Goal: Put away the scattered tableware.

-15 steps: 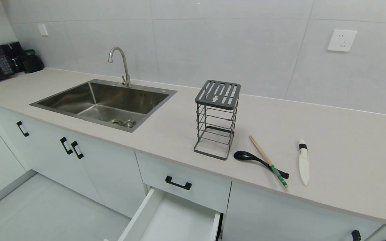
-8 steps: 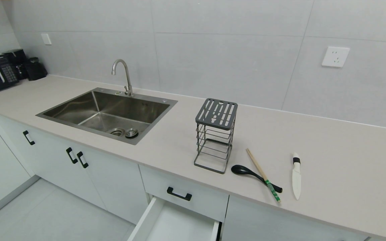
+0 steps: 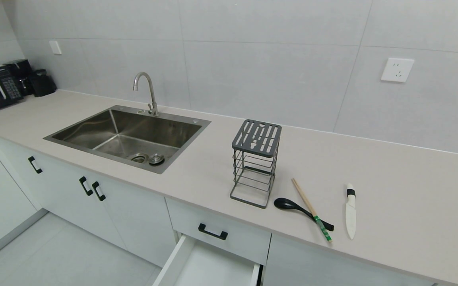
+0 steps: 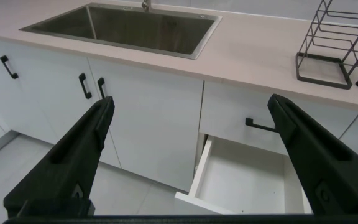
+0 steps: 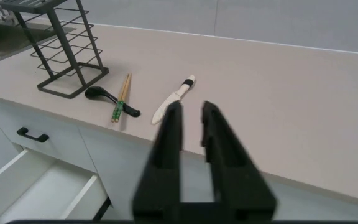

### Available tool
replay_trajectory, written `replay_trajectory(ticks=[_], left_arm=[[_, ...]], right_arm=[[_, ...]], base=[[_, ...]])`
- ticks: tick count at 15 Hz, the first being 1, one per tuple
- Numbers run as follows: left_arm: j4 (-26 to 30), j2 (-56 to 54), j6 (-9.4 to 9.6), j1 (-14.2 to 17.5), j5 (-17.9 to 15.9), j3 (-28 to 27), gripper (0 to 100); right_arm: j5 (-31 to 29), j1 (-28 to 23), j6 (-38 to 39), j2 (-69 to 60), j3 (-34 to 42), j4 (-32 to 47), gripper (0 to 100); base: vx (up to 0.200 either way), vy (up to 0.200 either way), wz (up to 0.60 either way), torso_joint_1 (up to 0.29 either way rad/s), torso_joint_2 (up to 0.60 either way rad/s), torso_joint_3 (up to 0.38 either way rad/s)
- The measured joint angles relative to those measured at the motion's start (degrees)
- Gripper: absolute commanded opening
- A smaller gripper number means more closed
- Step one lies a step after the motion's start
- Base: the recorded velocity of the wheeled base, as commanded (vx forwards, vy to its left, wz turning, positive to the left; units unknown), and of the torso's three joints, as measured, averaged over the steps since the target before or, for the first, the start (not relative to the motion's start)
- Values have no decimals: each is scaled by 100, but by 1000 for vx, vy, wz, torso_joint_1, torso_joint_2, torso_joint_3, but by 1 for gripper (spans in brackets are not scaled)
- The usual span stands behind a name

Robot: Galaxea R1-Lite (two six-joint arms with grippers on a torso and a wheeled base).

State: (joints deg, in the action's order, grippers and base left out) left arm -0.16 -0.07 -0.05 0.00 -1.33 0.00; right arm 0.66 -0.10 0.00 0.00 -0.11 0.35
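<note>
**Currently: tableware loose on the counter, both claws empty**

A black plastic spoon (image 3: 292,205) is seen lying on the pale beige countertop (image 3: 404,186), its bowl just beside the base of the dark grey wire rack with a slotted top (image 3: 256,163). A pair of wooden chopsticks with green-banded ends (image 3: 306,200) is laid across the spoon's handle. A white knife with a black band (image 3: 350,212) is set apart from them, on the side away from the rack. Below the counter's front edge, a white drawer (image 3: 209,270) is pulled open. A stainless steel sink (image 3: 94,133) is sunk into the counter to the left of the rack.

The left gripper (image 4: 191,162) is held before the cabinets with its fingers spread wide, nothing between them. The right gripper (image 5: 191,143) is held off the counter's front edge, its fingers partly open, nothing gripped or touched.
</note>
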Motion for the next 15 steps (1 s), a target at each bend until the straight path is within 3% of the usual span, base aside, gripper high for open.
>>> replay_trajectory(ticks=[8, 11, 13, 14, 15], left_arm=[[2, 0, 2, 0, 0, 0, 100], [0, 0, 5, 0, 0, 0, 100], [0, 0, 5, 0, 0, 0, 100], [0, 0, 5, 0, 0, 0, 100], [0, 0, 5, 0, 0, 0, 100]], right_arm=[[40, 0, 144, 0, -2, -2, 100], [45, 0, 111, 0, 6, -467, 100], [67, 0, -16, 2, -38, -1563, 100], [168, -4, -62, 16, -143, -1606, 100], [361, -20, -101, 44, -306, -1146, 100]], base=[[0, 0, 0, 0, 0, 0], [0, 0, 0, 0, 0, 0], [0, 0, 0, 0, 0, 0], [0, 0, 0, 0, 0, 0], [0, 0, 0, 0, 0, 0]])
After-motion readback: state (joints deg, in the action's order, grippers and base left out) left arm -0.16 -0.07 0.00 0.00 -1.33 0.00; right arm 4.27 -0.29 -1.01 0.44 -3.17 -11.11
